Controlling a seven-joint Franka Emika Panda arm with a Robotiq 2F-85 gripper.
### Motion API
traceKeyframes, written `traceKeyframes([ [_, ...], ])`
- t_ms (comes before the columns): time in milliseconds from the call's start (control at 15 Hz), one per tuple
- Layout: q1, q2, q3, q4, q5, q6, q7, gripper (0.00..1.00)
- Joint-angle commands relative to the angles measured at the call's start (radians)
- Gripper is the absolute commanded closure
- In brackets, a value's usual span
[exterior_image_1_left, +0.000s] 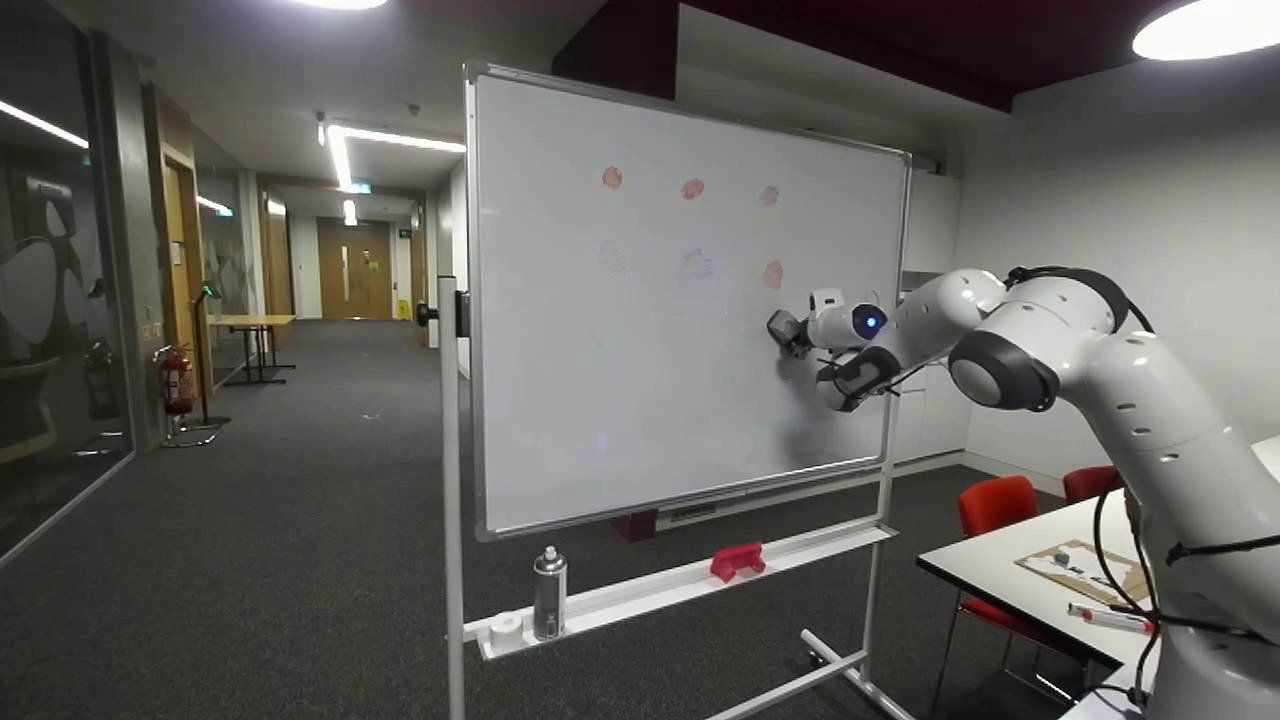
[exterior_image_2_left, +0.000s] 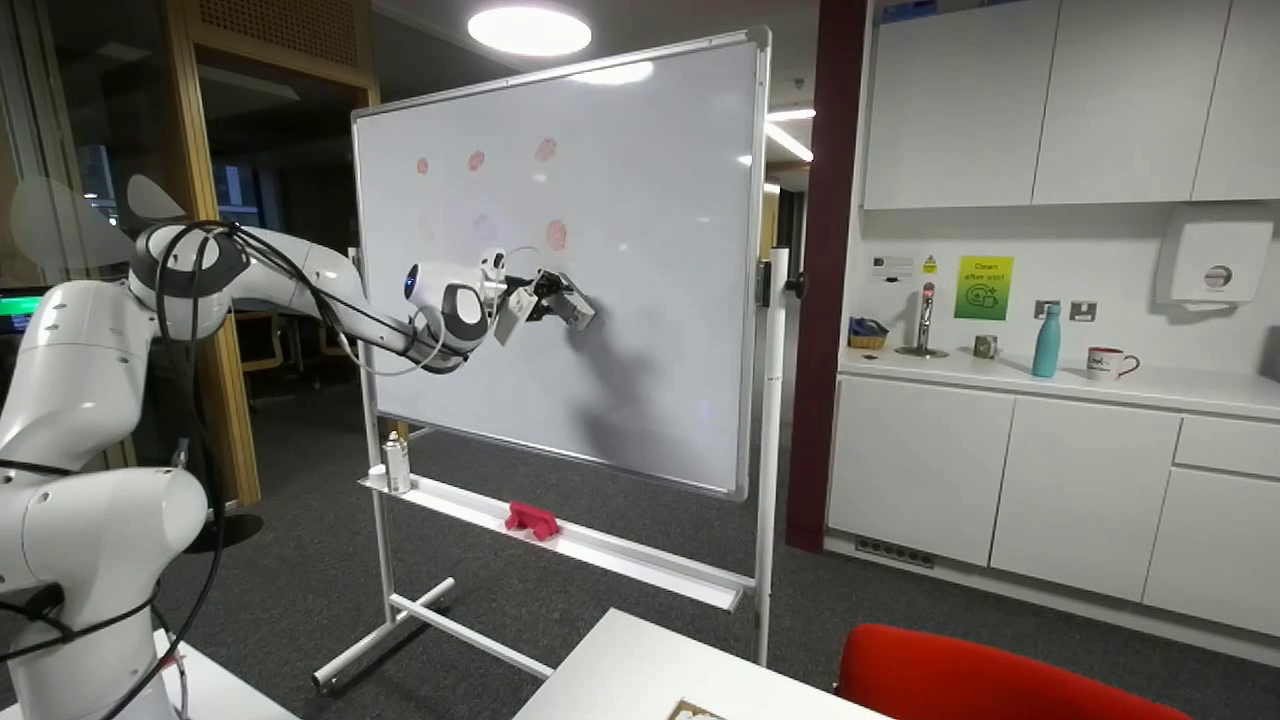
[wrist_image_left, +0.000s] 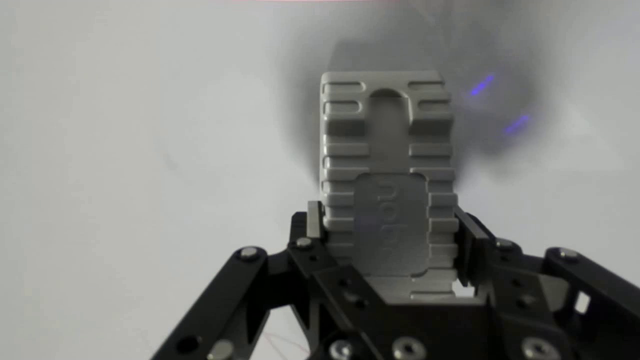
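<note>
My gripper (wrist_image_left: 391, 225) is shut on a grey ribbed whiteboard eraser (wrist_image_left: 387, 135), with a finger pad against each long side. In both exterior views the eraser (exterior_image_1_left: 785, 327) is tilted at the face of the whiteboard (exterior_image_2_left: 660, 200); whether it touches the surface I cannot tell. Two short purple strokes (wrist_image_left: 482, 85) show to the right of the eraser in the wrist view. Higher on the board are several reddish blotches (exterior_image_1_left: 692, 188) and a faint purple smudge (exterior_image_1_left: 698, 262). The eraser's far face is hidden.
Below the board, a tray rail (exterior_image_1_left: 640, 597) carries a spray can (exterior_image_1_left: 550, 595), a white roll (exterior_image_1_left: 506, 630) and a red holder (exterior_image_1_left: 738, 562). A white table (exterior_image_2_left: 640, 665) and red chair (exterior_image_2_left: 980, 680) stand in front. The board's metal frame (exterior_image_2_left: 757, 250) borders the writing area.
</note>
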Motion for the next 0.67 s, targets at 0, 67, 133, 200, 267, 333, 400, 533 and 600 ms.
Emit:
traceKeyframes([
  [0,-0.092,-0.007,0.023,0.057,-0.028,0.009,-0.012,0.65],
  [67,-0.105,-0.004,0.023,0.061,-0.026,0.008,-0.010,0.65],
  [133,-0.117,0.000,0.025,0.065,-0.024,0.008,-0.009,0.65],
  [200,-0.125,0.002,0.027,0.067,-0.022,0.007,-0.008,0.65],
  [267,-0.127,0.006,0.028,0.070,-0.019,0.007,-0.007,0.65],
  [333,-0.128,0.008,0.028,0.071,-0.017,0.008,-0.008,0.65],
  [400,-0.124,0.011,0.028,0.071,-0.016,0.008,-0.008,0.65],
  [533,-0.107,0.025,0.023,0.070,-0.008,0.011,-0.008,0.65],
  [600,-0.095,0.032,0.017,0.067,-0.005,0.013,-0.009,0.65],
])
